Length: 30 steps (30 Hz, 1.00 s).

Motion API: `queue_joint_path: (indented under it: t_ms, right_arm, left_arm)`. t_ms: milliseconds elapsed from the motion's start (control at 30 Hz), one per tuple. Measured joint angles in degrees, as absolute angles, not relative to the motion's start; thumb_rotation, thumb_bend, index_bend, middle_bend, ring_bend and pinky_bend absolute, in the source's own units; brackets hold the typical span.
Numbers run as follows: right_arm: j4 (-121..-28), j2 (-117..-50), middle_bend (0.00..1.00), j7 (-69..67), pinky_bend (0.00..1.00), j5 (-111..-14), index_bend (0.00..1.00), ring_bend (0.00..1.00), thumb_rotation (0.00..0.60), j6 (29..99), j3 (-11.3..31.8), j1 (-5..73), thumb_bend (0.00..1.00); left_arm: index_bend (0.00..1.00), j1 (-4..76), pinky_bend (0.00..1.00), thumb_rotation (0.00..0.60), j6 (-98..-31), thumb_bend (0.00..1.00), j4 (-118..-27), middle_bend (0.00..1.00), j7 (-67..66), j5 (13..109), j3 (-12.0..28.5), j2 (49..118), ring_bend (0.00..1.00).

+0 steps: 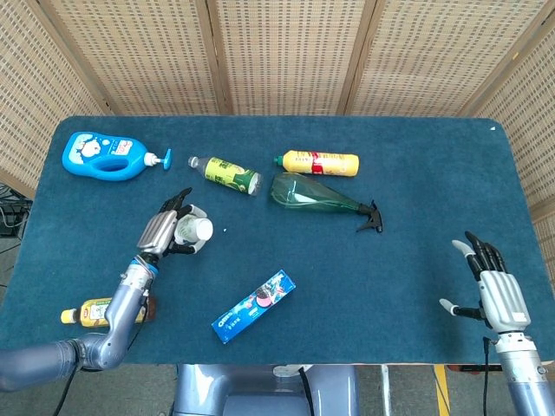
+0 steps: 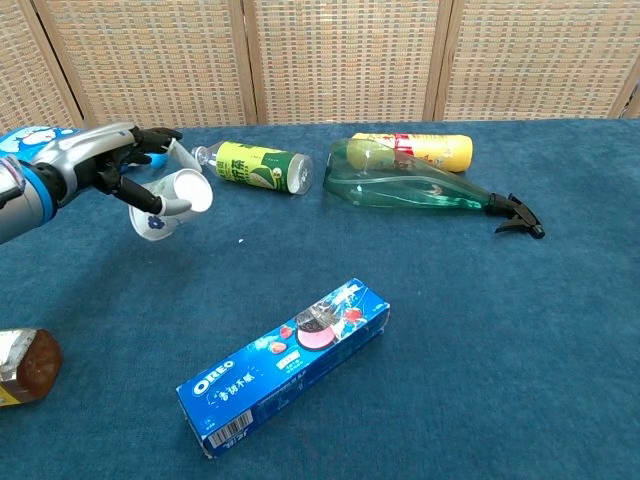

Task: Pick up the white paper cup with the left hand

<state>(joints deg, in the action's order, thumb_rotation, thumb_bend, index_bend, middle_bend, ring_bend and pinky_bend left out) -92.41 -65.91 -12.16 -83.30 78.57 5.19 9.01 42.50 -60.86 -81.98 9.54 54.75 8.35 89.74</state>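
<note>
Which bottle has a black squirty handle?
The clear green spray bottle, lying beside the yellow bottle. Only it has a black trigger; the others have none.

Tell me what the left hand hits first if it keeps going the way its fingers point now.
Likely the green-labelled bottle: the left hand, holding the white paper cup, points at its cap end. Being lifted, it might pass above; depth is unclear.

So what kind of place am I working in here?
Likely a staged test bench, not a home: a table covered in blue cloth, woven screen panels behind it, and assorted groceries laid flat, such as the Oreo box and green spray bottle.
</note>
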Motion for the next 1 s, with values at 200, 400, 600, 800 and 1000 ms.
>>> queue_joint_path:
  t_ms: [200,400,600,800,1000]
  right_arm:
    - [-92.3,-66.2,0.00,-11.6,0.00,-83.3,0.00,0.00,0.600,78.4,5.1,9.1,0.10]
    - [-92.2,-66.4,0.00,-11.3,0.00,-83.4,0.00,0.00,0.600,78.3,4.9,9.2,0.10]
    - [-92.2,-66.5,0.00,-11.1,0.00,-83.4,0.00,0.00,0.600,78.3,4.9,9.2,0.10]
    - [-92.2,-66.6,0.00,-11.0,0.00,-83.5,0.00,0.00,0.600,78.4,4.9,9.2,0.10]
    - [-92.2,-66.6,0.00,-11.0,0.00,-83.5,0.00,0.00,0.600,78.5,4.9,9.2,0.10]
  left_arm:
    - [0.52,39.1,0.00,0.600,-58.6,0.36,-76.2,0.00,23.2,61.3,9.2,92.3,0.00]
    - [0.51,36.8,0.00,0.600,-55.9,0.36,-71.9,0.00,34.0,66.3,9.5,94.1,0.00]
    - [0.51,35.2,0.00,0.600,-54.2,0.36,-67.3,0.00,38.5,69.9,9.1,95.8,0.00]
    - [0.51,34.4,0.00,0.600,-53.5,0.36,-65.5,0.00,39.8,72.1,8.7,96.0,0.00]
    - [0.49,33.6,0.00,0.600,-52.9,0.36,-65.2,0.00,40.3,73.1,8.3,94.8,0.00]
